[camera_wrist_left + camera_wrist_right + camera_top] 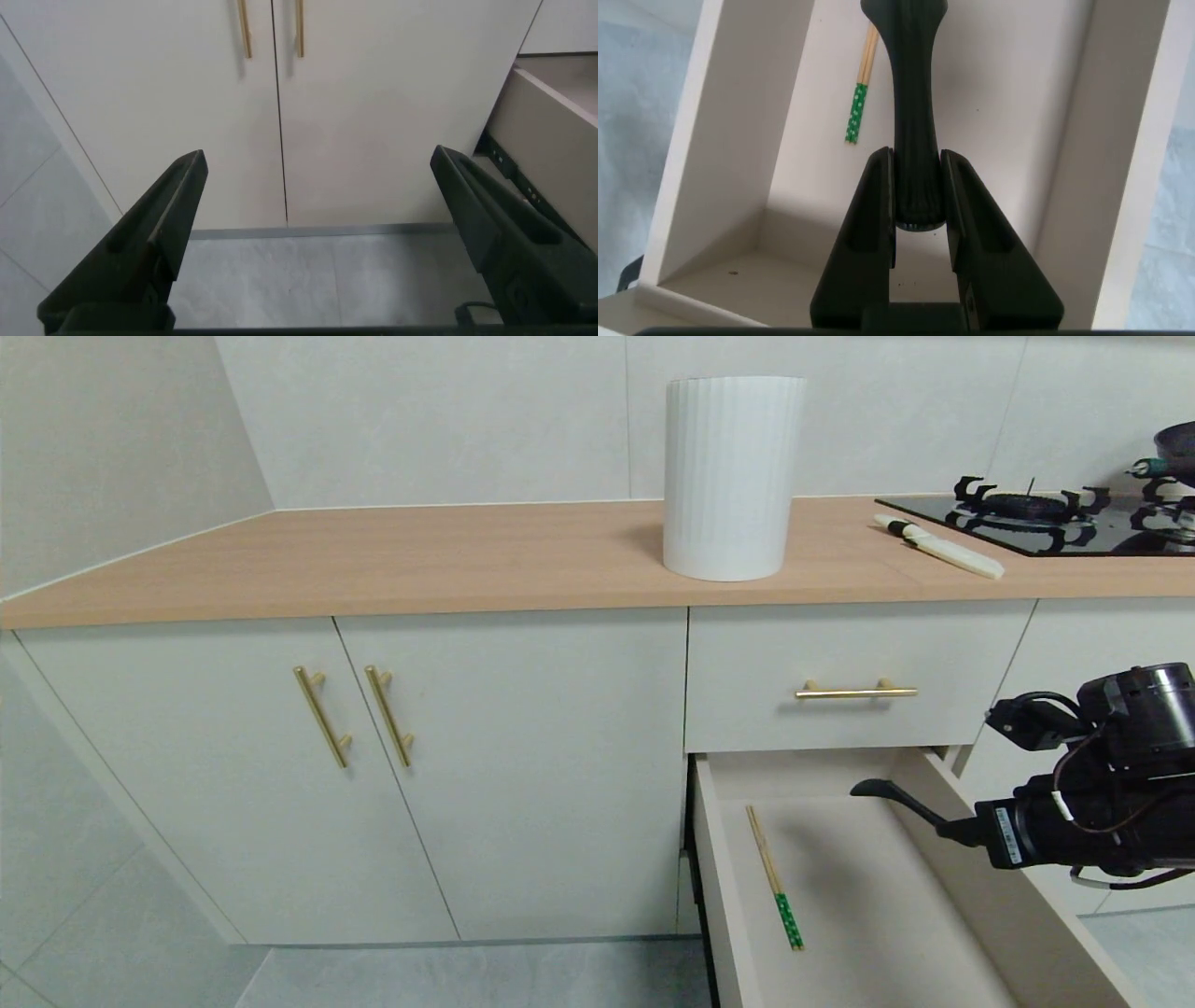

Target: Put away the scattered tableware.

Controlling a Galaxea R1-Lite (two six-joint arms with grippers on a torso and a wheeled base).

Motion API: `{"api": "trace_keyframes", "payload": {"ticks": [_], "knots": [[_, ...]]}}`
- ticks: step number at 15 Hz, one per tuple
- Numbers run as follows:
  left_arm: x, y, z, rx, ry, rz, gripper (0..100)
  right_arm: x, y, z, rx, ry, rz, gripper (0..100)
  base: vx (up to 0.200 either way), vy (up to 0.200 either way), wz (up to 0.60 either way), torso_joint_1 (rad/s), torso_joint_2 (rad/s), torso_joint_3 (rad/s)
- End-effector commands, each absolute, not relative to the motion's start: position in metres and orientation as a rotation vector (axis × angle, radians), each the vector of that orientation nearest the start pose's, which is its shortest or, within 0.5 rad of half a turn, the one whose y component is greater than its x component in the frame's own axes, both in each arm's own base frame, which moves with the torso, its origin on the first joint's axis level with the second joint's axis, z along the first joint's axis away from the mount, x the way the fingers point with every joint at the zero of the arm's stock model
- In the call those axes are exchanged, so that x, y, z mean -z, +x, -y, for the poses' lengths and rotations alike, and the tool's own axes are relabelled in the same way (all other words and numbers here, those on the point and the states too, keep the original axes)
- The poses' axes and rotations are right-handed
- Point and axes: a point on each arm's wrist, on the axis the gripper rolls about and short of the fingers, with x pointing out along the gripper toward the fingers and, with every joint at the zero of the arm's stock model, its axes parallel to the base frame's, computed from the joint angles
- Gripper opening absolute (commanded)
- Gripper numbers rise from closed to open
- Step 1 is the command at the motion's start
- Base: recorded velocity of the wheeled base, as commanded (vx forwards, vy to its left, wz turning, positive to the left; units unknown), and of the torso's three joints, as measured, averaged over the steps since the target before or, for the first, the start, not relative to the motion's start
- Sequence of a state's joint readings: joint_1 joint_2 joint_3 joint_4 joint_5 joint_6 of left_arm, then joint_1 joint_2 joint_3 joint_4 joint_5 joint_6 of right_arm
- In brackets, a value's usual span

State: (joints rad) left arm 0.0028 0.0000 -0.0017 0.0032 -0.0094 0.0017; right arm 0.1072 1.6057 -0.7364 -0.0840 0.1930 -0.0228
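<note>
A lower drawer (714, 868) stands pulled open at the right of the cabinets. Inside it lies a pair of wooden chopsticks (773, 877) with green ends, near its left wall. My right gripper (966, 828) hangs over the drawer's right side, shut on the handle of a black utensil (892, 796) that points left above the drawer floor. In the right wrist view the right gripper (918, 166) clamps the black utensil (913, 84), with the chopsticks (861, 93) beyond. My left gripper (318, 163) is open and holds nothing, low before the cabinet doors.
On the wooden counter (420, 560) stand a tall white ribbed container (731, 476) and a white-handled knife (938, 546). A black gas hob (1055, 518) sits at the far right. A shut drawer with a gold handle (856, 691) is directly above the open one.
</note>
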Motion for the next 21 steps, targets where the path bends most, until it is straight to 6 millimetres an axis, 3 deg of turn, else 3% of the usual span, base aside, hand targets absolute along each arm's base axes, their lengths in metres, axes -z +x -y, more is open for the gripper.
{"api": "trace_keyframes", "payload": {"ticks": [1, 6, 16, 21], "knots": [[-0.076, -0.023, 0.000, 0.006, 0.002, -0.003, 100, -0.141, 0.254, -0.034, -0.302, 0.010, -0.786, 0, 0.000, 0.000, 0.00, 0.000, 0.00, 0.000], [-0.076, -0.023, 0.000, 0.006, 0.002, -0.003, 100, -0.111, 0.274, -0.047, -0.325, 0.003, -0.792, 0, 0.000, 0.000, 0.00, 0.000, 0.00, 0.000], [-0.076, -0.023, 0.000, 0.006, 0.002, -0.002, 100, -0.015, 0.314, -0.053, -0.230, 0.031, -0.900, 0, 0.000, 0.000, 0.00, 0.000, 0.00, 0.000], [-0.076, -0.023, 0.000, 0.006, 0.002, -0.003, 100, 0.010, 0.320, -0.054, -0.215, 0.025, -0.926, 0, 0.000, 0.000, 0.00, 0.000, 0.00, 0.000]]}}
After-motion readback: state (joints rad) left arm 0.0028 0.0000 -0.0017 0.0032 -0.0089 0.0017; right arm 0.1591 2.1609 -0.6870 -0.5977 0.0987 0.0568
